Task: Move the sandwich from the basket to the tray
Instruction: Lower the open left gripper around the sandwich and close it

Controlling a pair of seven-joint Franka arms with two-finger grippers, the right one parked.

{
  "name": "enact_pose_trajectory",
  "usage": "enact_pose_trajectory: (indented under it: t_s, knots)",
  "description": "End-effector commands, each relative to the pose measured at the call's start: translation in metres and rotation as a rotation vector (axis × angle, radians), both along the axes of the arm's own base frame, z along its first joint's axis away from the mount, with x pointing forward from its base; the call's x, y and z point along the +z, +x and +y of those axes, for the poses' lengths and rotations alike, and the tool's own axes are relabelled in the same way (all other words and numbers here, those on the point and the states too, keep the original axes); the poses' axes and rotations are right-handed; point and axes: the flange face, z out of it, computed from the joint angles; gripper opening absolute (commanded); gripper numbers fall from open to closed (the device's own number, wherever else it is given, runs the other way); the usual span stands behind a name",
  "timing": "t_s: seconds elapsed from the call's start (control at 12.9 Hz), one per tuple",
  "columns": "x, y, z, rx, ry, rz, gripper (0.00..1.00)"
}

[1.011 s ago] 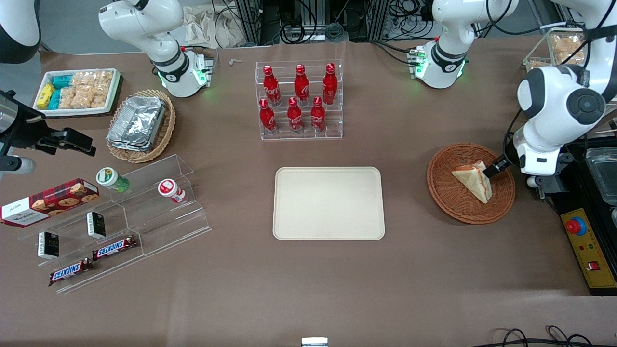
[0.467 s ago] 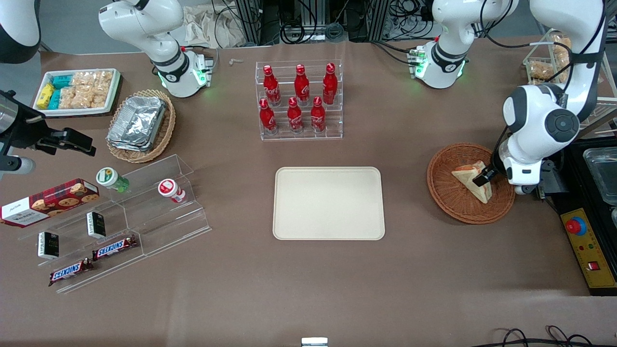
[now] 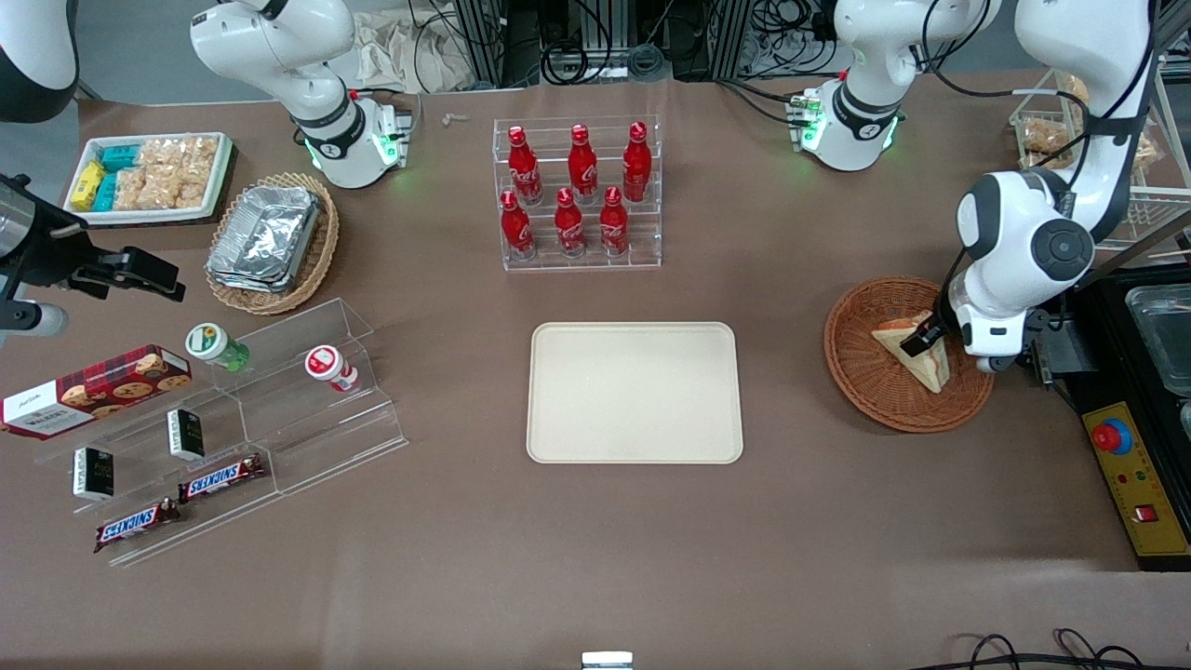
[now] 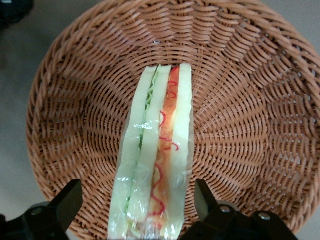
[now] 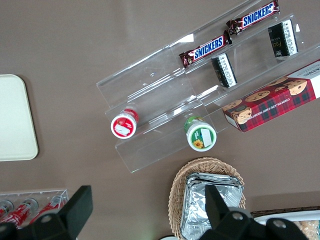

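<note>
Your gripper [image 3: 919,341] is above the reddish-brown wicker basket [image 3: 861,372] at the right of the front view, its fingers [image 4: 66,202] spread wide to either side of the sandwich [image 3: 907,352], not touching it and holding nothing. You can see in the wrist view that the sandwich [image 4: 157,155] stands on edge on the basket's woven floor [image 4: 240,125], wrapped in clear film, with green filling along one seam and red along the other. The cream-beige tray [image 3: 635,392] lies bare at the centre of the front frame, well apart from the basket, with only open brown table [image 3: 782,372] between them. Farther from the camera than the tray stands a clear acrylic rack [image 3: 577,191] with six red cola bottles [image 3: 568,221] in two rows. In the left of the frame you have a lighter wicker basket [image 3: 318,256] stacked with foil trays [image 3: 264,236], a white tray [image 3: 153,216] of snack packets above it, and a stepped acrylic display [image 3: 307,409] with two small capped bottles [image 3: 330,368], Snickers bars [image 3: 220,477] and a tartan box of cookies [image 3: 93,389]. At the right edge a black unit with a red stop button [image 3: 1112,436] stands close beside the basket.
</note>
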Motion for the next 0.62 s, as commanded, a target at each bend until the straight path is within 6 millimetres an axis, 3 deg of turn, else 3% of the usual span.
enact_pose_trajectory:
  t_s: [0.0,0.08,0.16,0.23,0.31,0.39,0.54]
  knots:
    - [-0.020,-0.003,-0.001,0.012,0.010,-0.018,1.00]
    - [-0.024,-0.003,-0.002,0.012,0.008,-0.012,1.00]
    - [-0.024,-0.002,-0.002,0.012,0.008,-0.012,0.93]
    - [-0.022,-0.002,-0.002,0.010,0.008,-0.017,0.54]
    - [-0.019,-0.001,-0.002,0.013,0.009,-0.022,0.06]
    - [-0.017,0.000,-0.003,0.012,0.009,-0.023,0.00]
    - [0.001,0.005,-0.009,0.014,0.014,-0.044,0.00]
